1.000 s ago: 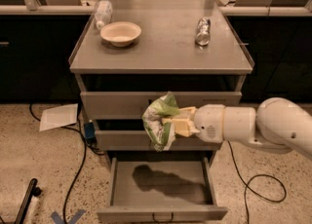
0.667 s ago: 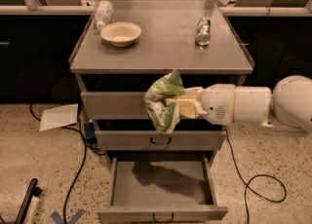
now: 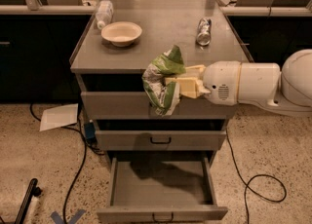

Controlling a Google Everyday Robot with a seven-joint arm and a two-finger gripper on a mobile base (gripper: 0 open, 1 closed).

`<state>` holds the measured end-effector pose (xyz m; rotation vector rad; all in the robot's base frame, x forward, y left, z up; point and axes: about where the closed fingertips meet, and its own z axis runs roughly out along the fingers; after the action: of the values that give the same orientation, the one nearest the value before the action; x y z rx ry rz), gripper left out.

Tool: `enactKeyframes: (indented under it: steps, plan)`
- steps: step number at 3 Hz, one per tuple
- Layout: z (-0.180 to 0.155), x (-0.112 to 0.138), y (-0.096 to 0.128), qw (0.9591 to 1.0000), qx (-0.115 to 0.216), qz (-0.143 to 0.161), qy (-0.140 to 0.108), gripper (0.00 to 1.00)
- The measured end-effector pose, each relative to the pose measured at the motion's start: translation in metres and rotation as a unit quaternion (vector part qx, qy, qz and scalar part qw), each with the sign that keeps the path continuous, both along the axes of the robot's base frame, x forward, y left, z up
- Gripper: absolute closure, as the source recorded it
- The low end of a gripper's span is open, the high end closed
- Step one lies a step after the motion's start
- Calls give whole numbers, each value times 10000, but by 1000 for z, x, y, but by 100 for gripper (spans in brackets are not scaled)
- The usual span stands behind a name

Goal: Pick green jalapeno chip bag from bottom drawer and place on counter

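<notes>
Smooth plastic gripper [image 3: 178, 85] by matt metal counter [image 3: 165, 43] holds crinkly foil bag [image 3: 159, 90].

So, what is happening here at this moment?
The robot's gripper is shut on the green jalapeno chip bag, holding it in the air near the front edge of the counter. The bottom drawer stands open beneath. The bag is not yet on the counter, where a bowl, can and bottle sit.
</notes>
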<state>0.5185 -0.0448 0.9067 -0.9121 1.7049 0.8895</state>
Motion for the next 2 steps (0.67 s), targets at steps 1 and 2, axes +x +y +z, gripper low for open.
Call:
enactKeyframes:
  steps: [1, 2]
  plan:
    - [-2, 2, 9, 9997, 244, -15, -78, 100]
    - [13, 36, 13, 9960, 654, -345, -506, 100]
